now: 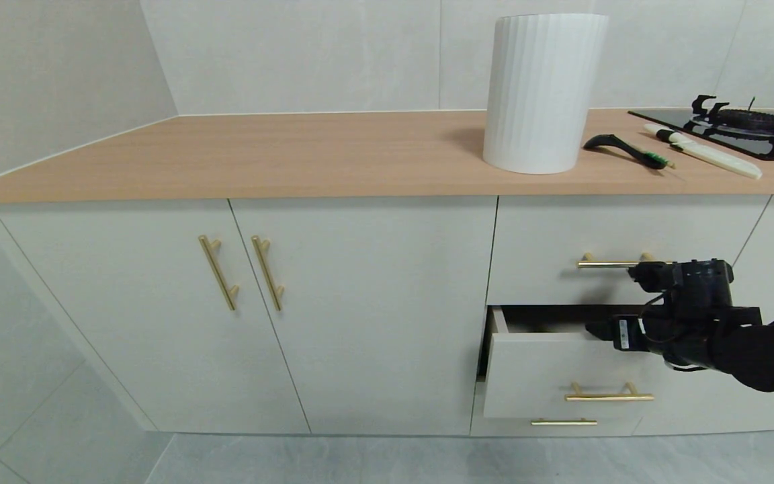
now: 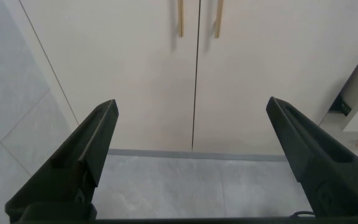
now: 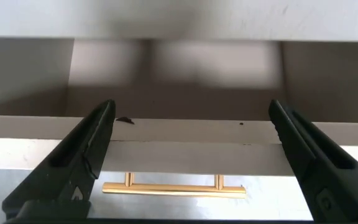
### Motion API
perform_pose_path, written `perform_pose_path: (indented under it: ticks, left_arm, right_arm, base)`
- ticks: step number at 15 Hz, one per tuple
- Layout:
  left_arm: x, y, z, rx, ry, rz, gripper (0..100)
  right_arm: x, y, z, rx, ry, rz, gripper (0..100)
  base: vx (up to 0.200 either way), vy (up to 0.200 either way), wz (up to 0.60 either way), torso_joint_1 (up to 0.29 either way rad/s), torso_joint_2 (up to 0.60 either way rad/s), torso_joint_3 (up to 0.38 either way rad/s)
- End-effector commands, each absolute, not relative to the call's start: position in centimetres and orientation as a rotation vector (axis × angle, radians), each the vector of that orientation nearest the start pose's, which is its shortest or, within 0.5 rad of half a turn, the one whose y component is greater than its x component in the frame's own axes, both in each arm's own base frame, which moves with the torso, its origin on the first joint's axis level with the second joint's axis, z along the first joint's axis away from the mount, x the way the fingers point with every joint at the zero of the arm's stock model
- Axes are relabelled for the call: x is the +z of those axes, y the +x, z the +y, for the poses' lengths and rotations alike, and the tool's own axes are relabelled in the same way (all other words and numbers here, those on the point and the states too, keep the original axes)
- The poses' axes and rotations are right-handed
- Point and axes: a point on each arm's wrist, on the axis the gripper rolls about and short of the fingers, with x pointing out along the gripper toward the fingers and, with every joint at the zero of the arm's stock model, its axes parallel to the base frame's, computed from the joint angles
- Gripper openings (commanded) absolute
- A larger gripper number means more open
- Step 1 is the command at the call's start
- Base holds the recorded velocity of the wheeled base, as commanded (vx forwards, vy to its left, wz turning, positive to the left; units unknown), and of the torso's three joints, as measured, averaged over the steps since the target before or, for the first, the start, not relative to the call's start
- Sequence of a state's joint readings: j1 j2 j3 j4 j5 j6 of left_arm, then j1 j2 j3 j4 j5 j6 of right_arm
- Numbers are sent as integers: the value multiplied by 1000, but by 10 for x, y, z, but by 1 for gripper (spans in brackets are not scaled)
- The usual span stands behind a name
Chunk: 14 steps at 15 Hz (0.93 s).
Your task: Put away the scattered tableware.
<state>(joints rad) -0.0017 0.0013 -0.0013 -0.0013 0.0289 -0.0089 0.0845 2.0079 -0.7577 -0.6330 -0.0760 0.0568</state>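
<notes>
Tableware: a knife [image 1: 703,152] and a black tool [image 1: 625,149], lying flat on the counter [image 1: 293,154], side by side but not touching, between the white canister [image 1: 545,94] and the hob [image 1: 750,124].

Probably both light and stiff, so no real load for 1 gripper.

- **Knife:** pale and smooth along the blade or sheath, so likely slippery there, with a darker handle end toward the back wall. Best pinched from above across the handle. Sits low against the wood, with little to get under. Apt to swing in the pads if taken too near 1 end.
- **Tool:** curved black handle, with a green end too small to make out. Best taken mid-handle, at the thickest part of the curve. Not fragile by the look of it.

Right gripper [image 1: 619,301] down in front of the partly open drawer [image 1: 541,376], just above its top edge, jaws spread wide with nothing between them. Well below both pieces and apart from them. Drawer interior dark, contents not made out.

Left gripper [image 2: 191,115] likewise spread and empty — low, facing 2 cupboard doors [image 2: 135,74] and the floor [image 2: 185,186]
</notes>
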Motion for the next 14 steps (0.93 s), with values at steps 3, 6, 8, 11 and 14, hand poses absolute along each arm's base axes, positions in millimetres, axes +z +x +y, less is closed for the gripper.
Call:
perform_pose_path:
  ticks: [3,6,8,11,14]
  left_arm:
    - [76,-23,1,28,-9,-2,100]
    - [76,-23,1,28,-9,-2,100]
    - [76,-23,1,28,-9,-2,100]
    - [76,-23,1,28,-9,0,100]
    - [76,-23,1,28,-9,0,100]
  right_arm:
    - [81,322,26,0,-21,651,100]
    - [88,308,25,21,-64,737,100]
    - [90,298,24,34,-101,821,100]
    - [94,284,23,51,-131,969,100]
    - [95,274,22,74,-174,1051,100]
  base:
    - [0,0,0,0,0,0]
    - [0,0,0,0,0,0]
    - [0,0,0,0,0,0]
    - [0,0,0,0,0,0]
    - [0,0,0,0,0,0]
